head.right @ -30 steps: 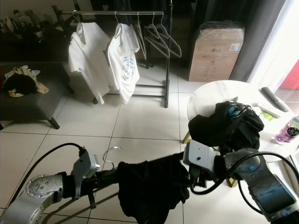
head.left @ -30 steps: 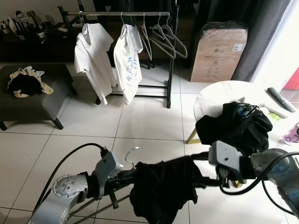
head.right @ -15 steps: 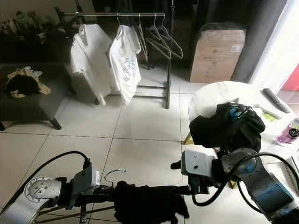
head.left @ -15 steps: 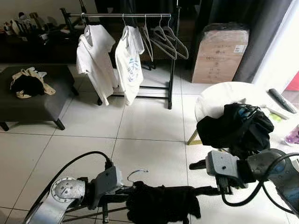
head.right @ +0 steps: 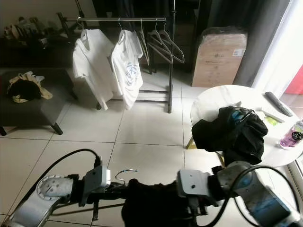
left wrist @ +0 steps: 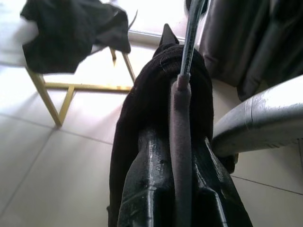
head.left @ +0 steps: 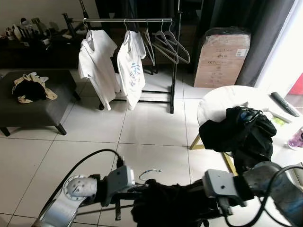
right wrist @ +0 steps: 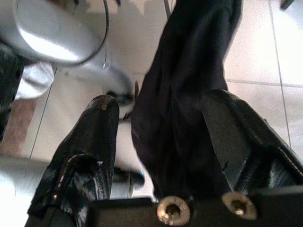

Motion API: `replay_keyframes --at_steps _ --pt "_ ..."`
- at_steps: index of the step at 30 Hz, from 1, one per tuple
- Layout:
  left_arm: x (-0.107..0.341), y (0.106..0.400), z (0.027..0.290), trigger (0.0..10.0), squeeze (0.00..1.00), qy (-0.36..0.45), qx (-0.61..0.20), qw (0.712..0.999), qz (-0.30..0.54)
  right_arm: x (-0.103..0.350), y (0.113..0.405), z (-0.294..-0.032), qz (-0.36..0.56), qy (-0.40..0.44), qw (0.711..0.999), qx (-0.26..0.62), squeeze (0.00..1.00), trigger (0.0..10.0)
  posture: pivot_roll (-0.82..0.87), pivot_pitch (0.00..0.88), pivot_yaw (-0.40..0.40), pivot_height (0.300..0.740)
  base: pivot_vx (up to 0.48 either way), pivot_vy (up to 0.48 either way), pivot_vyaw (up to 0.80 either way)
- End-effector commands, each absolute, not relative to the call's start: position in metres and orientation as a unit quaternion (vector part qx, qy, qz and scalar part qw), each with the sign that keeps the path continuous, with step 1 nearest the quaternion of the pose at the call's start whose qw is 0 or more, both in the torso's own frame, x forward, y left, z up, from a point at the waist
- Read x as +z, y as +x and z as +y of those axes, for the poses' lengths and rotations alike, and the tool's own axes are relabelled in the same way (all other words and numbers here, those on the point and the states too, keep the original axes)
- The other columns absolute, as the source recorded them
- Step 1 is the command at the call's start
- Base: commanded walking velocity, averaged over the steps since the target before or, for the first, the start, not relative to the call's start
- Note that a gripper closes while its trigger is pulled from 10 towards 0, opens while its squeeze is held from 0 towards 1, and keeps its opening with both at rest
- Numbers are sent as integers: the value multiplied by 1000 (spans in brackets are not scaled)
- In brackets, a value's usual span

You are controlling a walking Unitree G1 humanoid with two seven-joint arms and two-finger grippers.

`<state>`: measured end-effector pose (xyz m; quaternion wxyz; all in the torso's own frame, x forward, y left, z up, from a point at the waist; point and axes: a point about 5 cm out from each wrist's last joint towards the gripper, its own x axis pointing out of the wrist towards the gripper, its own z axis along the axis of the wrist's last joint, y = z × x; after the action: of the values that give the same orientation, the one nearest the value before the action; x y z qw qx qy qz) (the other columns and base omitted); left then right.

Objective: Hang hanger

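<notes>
We can read almost nothing here. The cardboard box [head.left: 221, 59] standing far beyond the jaws, by the dark curtain, carries a white label [head.left: 242, 52] and a line of small print, both too small for us to make out. The white T-shirt [head.left: 130, 71] on the rack bears a blue graphic, not lettering we can read. We find no other legible text or numbers.

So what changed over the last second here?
Both grippers carried the hanger with the black garment along at about the same height; the cloth went from draping down to bunched. The left gripper stays clamped on the hanger. The clothes rack and round table are unchanged.
</notes>
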<state>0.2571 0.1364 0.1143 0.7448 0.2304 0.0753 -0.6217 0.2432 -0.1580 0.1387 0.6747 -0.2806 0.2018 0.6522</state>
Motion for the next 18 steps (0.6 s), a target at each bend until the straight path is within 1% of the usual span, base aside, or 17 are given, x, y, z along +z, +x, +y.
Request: replay_keyframes --at_steps 1,4,5,7,12,13,18 --pt "118 255 134 10000 0 228 -647 723 78 134 248 -161 210 -280 692 632 1000 10000 -82 110 34 740 0 0 0" --pt "119 253 133 10000 0 218 -666 708 85 132 253 -161 207 -278 705 619 1000 10000 -83 108 32 740 0 0 0" --pt "119 253 133 10000 0 218 -666 708 85 132 253 -161 207 -278 705 619 1000 10000 -83 108 32 740 0 0 0" --pt "119 254 131 10000 0 235 -672 697 84 126 254 -164 218 -282 709 609 1000 10000 -80 111 31 740 0 0 0" --pt "119 255 131 10000 0 234 -673 696 83 122 257 -165 221 -285 718 595 1000 10000 -79 119 29 740 0 0 0" --pt "120 255 131 10000 0 234 -671 698 81 119 257 -164 223 -280 721 594 0 10000 -77 123 29 740 0 0 0" --pt "122 258 130 10000 0 238 -666 704 73 113 253 -161 238 -258 717 602 0 10000 -74 129 27 740 0 0 0"
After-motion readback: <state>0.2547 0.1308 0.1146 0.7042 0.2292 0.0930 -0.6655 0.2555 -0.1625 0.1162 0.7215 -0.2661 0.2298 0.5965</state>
